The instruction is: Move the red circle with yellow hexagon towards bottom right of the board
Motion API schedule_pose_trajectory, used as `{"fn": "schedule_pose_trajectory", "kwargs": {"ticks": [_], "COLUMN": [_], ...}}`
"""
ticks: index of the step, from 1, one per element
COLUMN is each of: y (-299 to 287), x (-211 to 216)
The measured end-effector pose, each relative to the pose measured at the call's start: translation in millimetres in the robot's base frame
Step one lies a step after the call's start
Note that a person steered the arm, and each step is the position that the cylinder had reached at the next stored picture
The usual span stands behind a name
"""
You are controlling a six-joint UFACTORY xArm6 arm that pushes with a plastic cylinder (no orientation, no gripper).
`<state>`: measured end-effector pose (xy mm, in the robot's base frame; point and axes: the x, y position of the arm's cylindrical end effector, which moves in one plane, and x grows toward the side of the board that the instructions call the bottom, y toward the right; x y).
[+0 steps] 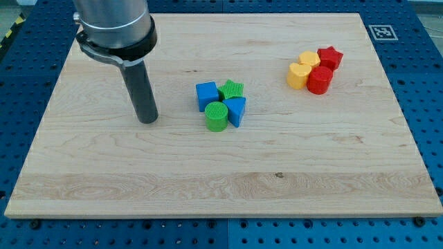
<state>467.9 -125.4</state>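
Tip (pixel 147 120) of the rod rests on bare board at left; no gripper fitted, so nothing opens or clamps. Risk: the red circle (pixel 319 81) sits packed with 3 others (yellow hexagon (pixel 309 59), a second yellow block (pixel 298 76), red star (pixel 331 57)), so a careless push could drag the wrong pieces or split the pair. The blue cube (pixel 206 95), green star (pixel 232 90), green cylinder (pixel 217 117) and blue triangle (pixel 237 109) lie between. Targets sit far right, well apart from the tip.
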Motion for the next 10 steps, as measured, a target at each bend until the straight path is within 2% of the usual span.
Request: {"fn": "schedule_pose_trajectory", "kwargs": {"ticks": [1, 2, 5, 6, 8, 10], "y": [26.1, 53.0, 47.6, 63.3, 131.8, 216.7], "x": [-9.8, -36.8, -104.3, -136.6, -176.6, -169.9]}}
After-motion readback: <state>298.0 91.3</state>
